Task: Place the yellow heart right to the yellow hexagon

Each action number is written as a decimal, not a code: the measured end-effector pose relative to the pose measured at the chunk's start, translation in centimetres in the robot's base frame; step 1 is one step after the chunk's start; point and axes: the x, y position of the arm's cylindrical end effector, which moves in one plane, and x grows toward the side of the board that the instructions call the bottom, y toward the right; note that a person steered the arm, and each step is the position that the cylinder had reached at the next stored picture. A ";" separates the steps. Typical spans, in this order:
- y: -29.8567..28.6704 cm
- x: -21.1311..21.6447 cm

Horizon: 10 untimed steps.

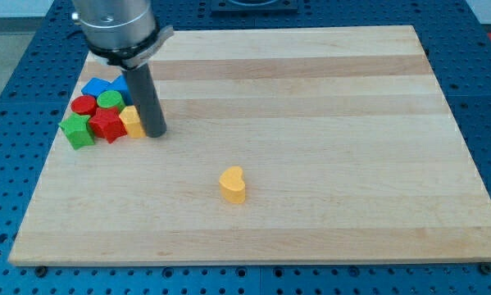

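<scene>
The yellow heart (233,184) lies alone on the wooden board (311,123), a little below its middle. The yellow hexagon (132,121) sits at the right edge of a cluster of blocks at the view's left. My tip (155,133) stands on the board right beside the hexagon, on its right side, touching or nearly touching it. The heart is well to the lower right of my tip, apart from it.
The cluster at the left holds a green block (78,129), a red block (107,124), a red round block (84,104), a green round block (109,100) and blue blocks (96,86) behind. The board's left edge runs close to the cluster.
</scene>
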 end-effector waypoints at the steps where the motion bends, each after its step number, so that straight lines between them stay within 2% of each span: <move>1: 0.2 0.0; 2: 2.9 0.0; 4: 16.5 1.5; 5: 20.4 7.3; 6: 16.8 13.2; 7: 10.0 12.7; 8: 5.8 9.5; 9: 5.5 9.9; 10: 5.6 14.4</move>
